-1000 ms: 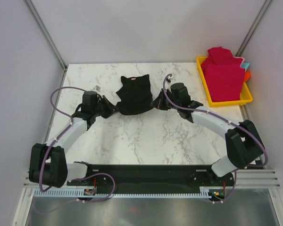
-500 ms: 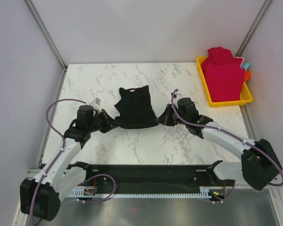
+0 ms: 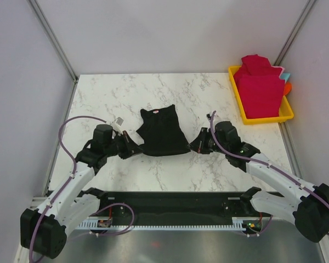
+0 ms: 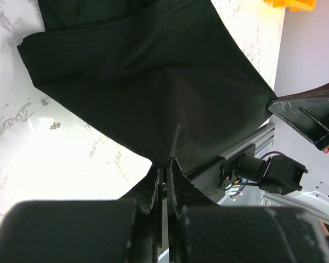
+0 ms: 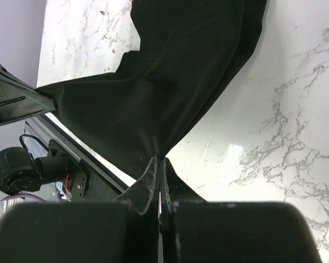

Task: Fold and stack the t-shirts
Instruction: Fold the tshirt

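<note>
A black t-shirt (image 3: 162,131) is stretched between my grippers, its near end held up off the marble table, its collar end pointing away from the arms. My left gripper (image 3: 135,149) is shut on its near left corner; in the left wrist view the cloth (image 4: 153,82) runs pinched into the closed jaws (image 4: 165,163). My right gripper (image 3: 194,145) is shut on the near right corner; the right wrist view shows the cloth (image 5: 170,93) pinched at the fingertips (image 5: 160,160). The crimson-red t-shirts (image 3: 259,85) sit folded in a pile at the back right.
A yellow plastic tray (image 3: 244,111) holds the red pile at the table's back right, against the right wall. The black base rail (image 3: 170,203) runs along the near edge. Grey walls close in the left, right and back sides.
Both grippers have pulled the black t-shirt toward the near edge, still gripping its near corners. The shirt is now flatter and more spread, and both arms have drawn back.
</note>
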Robot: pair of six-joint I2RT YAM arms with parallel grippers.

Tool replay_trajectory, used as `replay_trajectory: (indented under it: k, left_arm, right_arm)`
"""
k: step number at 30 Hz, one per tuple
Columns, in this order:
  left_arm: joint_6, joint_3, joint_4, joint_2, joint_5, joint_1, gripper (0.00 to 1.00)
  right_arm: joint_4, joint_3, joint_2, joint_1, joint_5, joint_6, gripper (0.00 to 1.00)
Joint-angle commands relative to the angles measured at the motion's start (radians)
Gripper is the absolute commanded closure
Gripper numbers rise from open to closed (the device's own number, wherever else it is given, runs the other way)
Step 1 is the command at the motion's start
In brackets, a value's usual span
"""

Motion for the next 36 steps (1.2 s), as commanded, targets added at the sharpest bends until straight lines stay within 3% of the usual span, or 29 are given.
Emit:
replay_trajectory:
  k: [1, 16, 24, 32, 33, 34, 35, 36]
  left_arm:
    - [0.015, 0.059, -0.014, 0.02, 0.029, -0.004, 0.98]
    - [-0.003, 0.367, -0.029, 0.362, -0.018, 0.034, 0.98]
    - [-0.012, 0.58, -0.029, 0.652, -0.026, 0.08, 0.98]
    - [-0.07, 0.787, -0.012, 0.954, -0.009, 0.184, 0.98]
    - [-0.083, 0.819, 0.003, 0.978, -0.015, 0.192, 0.91]
    - [-0.092, 0.838, 0.028, 1.045, -0.023, 0.195, 0.72]
    - [-0.104, 0.867, 0.017, 1.082, -0.039, 0.201, 0.45]
    - [-0.116, 0.919, -0.009, 1.116, -0.044, 0.207, 0.22]
  right_arm:
    - [-0.017, 0.034, -0.006, 0.004, 0.03, -0.005, 1.0]
    - [-0.076, 0.359, 0.256, -0.03, 0.283, -0.037, 1.0]
    - [-0.026, 0.568, 0.485, -0.097, 0.281, -0.066, 1.0]
    - [0.045, 0.908, 0.888, -0.146, 0.179, -0.147, 1.0]
    - [0.052, 0.997, 0.933, -0.15, 0.18, -0.148, 0.97]
    - [0.045, 1.045, 1.02, -0.156, 0.183, -0.138, 0.8]
    - [0.045, 1.088, 1.061, -0.166, 0.178, -0.128, 0.43]
    - [0.046, 1.169, 1.103, -0.173, 0.131, -0.122, 0.37]
